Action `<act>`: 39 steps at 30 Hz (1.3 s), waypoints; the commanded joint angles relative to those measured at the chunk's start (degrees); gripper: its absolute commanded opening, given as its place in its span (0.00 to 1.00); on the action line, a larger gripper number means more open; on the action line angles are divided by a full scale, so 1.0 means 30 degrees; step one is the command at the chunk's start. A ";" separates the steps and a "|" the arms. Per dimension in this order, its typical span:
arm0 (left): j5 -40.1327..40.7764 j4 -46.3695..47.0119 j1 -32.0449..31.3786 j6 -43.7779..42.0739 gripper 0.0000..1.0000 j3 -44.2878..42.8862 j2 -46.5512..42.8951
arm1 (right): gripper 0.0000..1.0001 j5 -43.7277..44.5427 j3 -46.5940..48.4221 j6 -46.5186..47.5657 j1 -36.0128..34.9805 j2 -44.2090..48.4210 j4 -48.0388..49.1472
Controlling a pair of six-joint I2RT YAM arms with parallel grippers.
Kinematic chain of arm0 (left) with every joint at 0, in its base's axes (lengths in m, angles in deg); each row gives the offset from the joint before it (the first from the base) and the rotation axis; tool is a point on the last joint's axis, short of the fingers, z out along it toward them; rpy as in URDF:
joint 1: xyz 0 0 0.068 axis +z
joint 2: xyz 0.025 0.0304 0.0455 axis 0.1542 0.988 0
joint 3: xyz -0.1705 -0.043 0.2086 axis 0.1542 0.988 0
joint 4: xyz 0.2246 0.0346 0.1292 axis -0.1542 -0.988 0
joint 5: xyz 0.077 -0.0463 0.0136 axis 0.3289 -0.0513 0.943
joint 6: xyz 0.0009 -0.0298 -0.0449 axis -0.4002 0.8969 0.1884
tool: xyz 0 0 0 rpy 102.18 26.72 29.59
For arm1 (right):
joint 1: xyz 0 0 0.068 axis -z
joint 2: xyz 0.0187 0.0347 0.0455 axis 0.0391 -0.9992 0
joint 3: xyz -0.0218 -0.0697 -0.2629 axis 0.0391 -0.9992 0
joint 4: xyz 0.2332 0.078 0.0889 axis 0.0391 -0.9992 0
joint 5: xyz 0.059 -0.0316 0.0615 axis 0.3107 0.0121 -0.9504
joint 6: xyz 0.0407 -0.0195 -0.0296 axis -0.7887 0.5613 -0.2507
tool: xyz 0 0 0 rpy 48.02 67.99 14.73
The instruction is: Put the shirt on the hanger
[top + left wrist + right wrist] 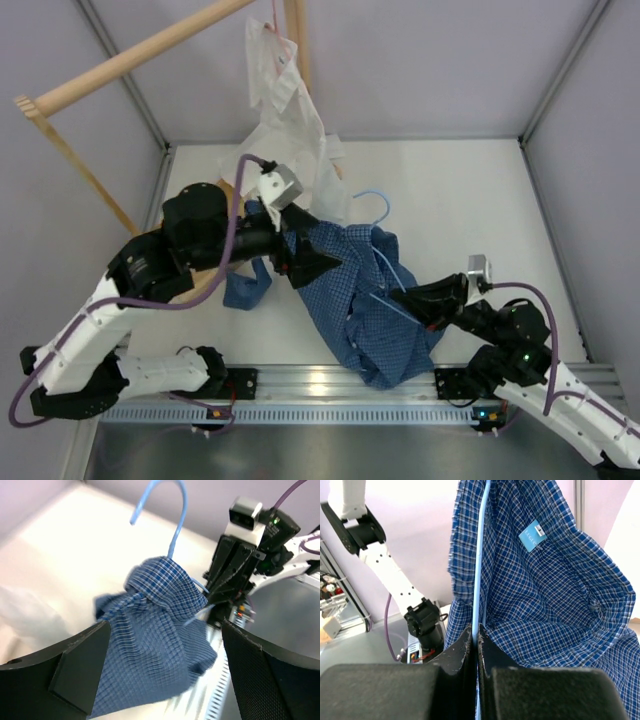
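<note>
Only the top view takes in the whole white worktop (480,200) and, at the upper left of the frame, a wooden rail (130,60) from which a white shirt (285,100) hangs. The shirt (365,300) is seen in the lower middle, and its left part is covered by the left arm. The hook of the hanger (388,207) sticks out above the cloth. Best in the right wrist view is it shown that the right gripper (476,630) is pressed together on the thin hanger wire, which runs inside the shirt. In the left wrist view the left gripper (165,625) is spread wide apart, with nothing clamped. A small blue label (533,534) is seen at the upper middle of the right wrist view.
</note>
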 commanded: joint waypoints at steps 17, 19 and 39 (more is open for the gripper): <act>-0.8669 0.2463 0.0021 -0.7349 0.88 -0.0809 0.2176 | 0.00 -0.2690 0.1708 0.1860 -0.0087 0.3052 -0.2684; -1.0368 0.2463 0.0050 -0.7289 0.86 -0.0839 0.2412 | 0.00 -0.2952 0.2001 0.2008 -0.0116 0.3141 -0.3183; -1.2774 0.2170 0.0578 -0.6792 0.41 -0.0897 0.3203 | 0.00 -0.5092 0.2851 0.2595 -0.0116 0.2292 -0.3361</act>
